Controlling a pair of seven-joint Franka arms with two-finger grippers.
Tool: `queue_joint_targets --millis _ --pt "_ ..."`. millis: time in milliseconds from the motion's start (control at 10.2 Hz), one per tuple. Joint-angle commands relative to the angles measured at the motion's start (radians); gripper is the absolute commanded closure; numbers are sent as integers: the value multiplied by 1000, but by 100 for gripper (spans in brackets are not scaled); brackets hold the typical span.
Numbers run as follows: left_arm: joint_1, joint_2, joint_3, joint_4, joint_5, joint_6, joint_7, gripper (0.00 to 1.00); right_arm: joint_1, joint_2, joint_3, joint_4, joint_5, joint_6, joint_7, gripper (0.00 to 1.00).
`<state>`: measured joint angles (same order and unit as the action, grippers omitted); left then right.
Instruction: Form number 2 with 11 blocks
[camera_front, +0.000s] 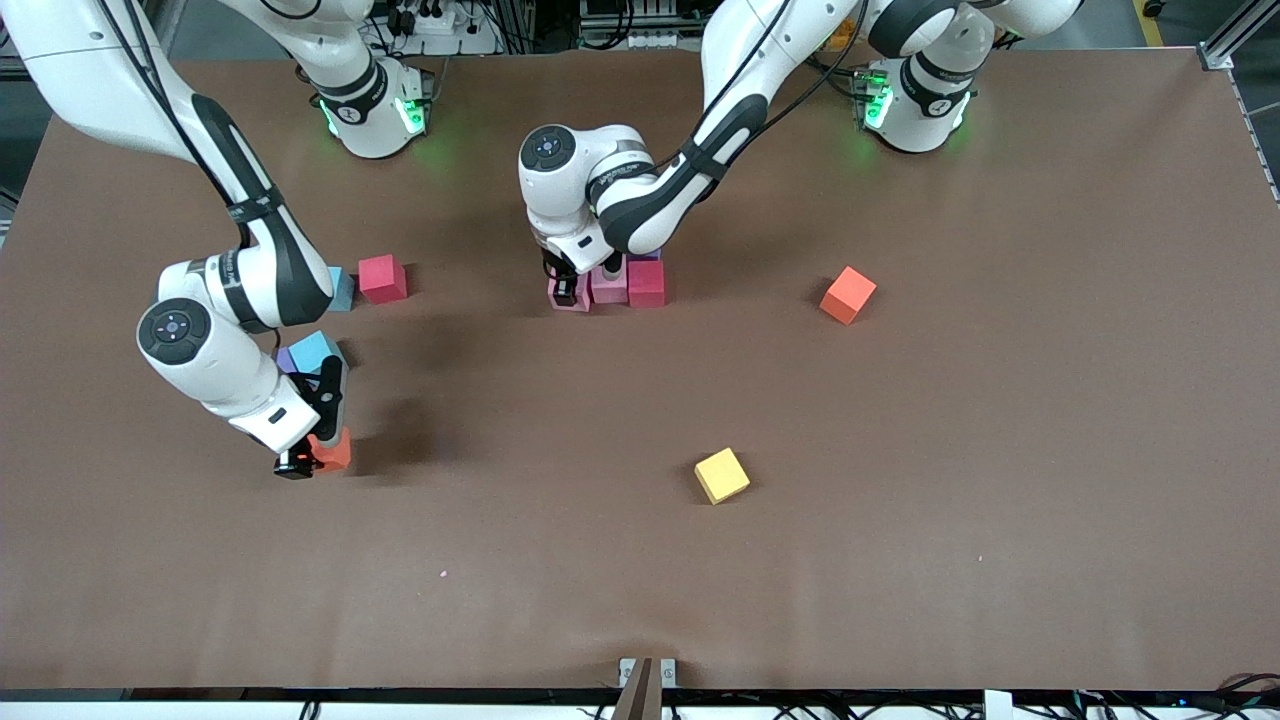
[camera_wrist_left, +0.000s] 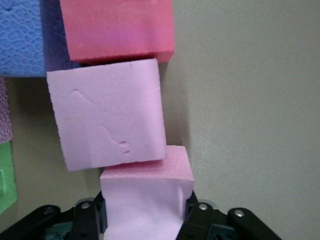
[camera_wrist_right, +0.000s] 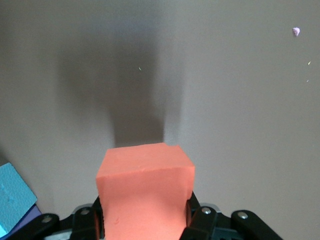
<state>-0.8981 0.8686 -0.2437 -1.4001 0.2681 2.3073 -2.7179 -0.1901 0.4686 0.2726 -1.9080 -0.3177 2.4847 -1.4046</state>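
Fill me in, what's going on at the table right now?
Both arms are holding foam cubes. The left gripper is shut on a pink cube, setting it at the end of a short row with another pink cube and a red cube. The right gripper is shut on an orange cube near the right arm's end. A yellow cube and another orange cube lie loose.

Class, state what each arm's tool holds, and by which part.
The left tool grips a pink cube by two opposite side faces; the right tool grips an orange cube likewise.
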Motion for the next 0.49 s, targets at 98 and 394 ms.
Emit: queue_joint_targets --millis 98,394 --pt "-5 -19 0 -39 -26 -5 -60 72 -5 -8 5 -14 5 11 -19 73" --pt "-7 -46 0 -30 -29 -60 -63 0 9 -10 8 -14 8 10 -10 72"
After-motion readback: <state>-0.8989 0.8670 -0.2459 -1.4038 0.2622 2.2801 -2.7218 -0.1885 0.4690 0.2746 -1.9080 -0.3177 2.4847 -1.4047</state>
